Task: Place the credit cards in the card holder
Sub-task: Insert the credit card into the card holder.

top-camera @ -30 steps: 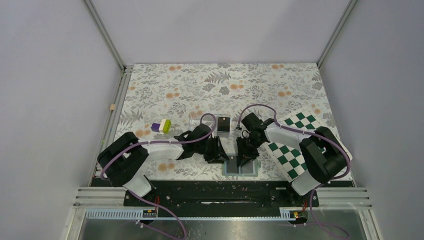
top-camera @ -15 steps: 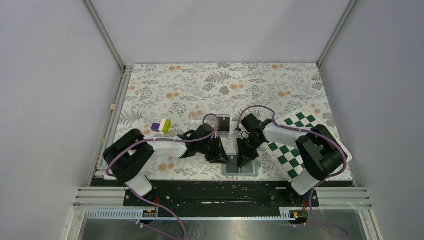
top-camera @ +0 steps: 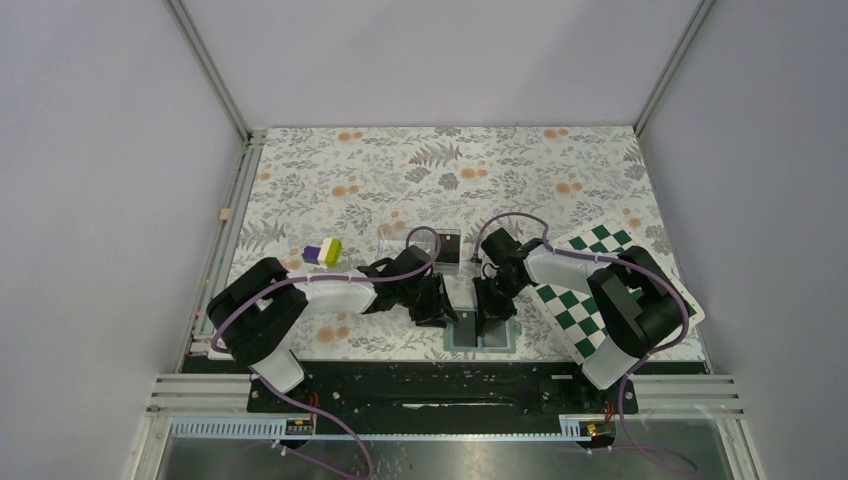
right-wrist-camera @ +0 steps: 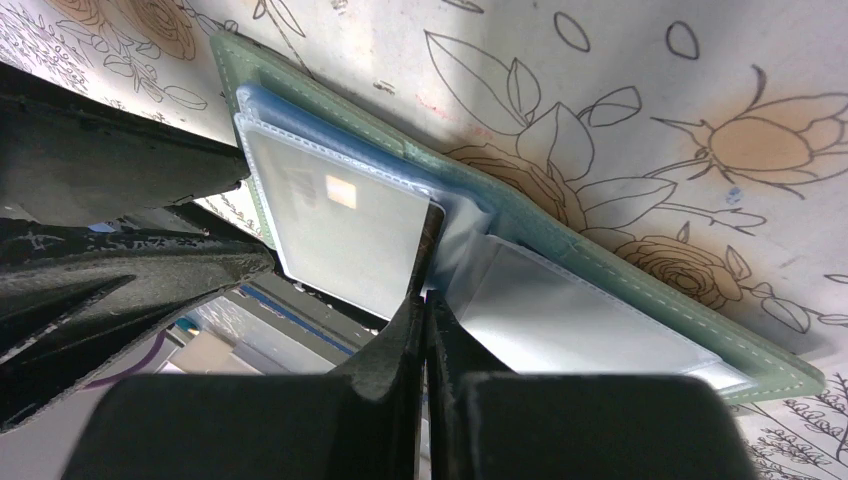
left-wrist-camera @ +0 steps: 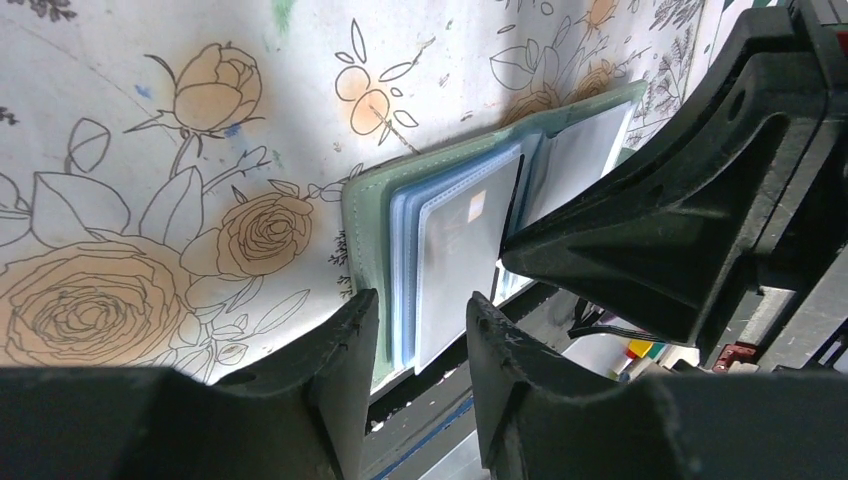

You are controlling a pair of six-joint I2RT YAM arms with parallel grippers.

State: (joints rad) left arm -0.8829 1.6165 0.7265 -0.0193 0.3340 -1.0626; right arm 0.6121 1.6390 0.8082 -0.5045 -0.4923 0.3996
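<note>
Floral tabletop (top-camera: 400, 180); wrist and top views show card holder (right-wrist-camera: 600, 320) sleeves; right jaws closed, left jaws ajar.

Open sage-green folding card holder (top-camera: 480, 337) lay at the near edge of the floral-patterned table (top-camera: 400, 170), centre. Left gripper (top-camera: 437, 308) sat at its left side, right gripper (top-camera: 490, 318) over its middle fold. Green-and-white chequered board (top-camera: 585, 290) lay right of it. Behind it: small black rectangular credit card (top-camera: 448, 250), clear acrylic box (top-camera: 398, 238) just left of that, small purple, white and green blocks (top-camera: 324, 253) further left.
</note>
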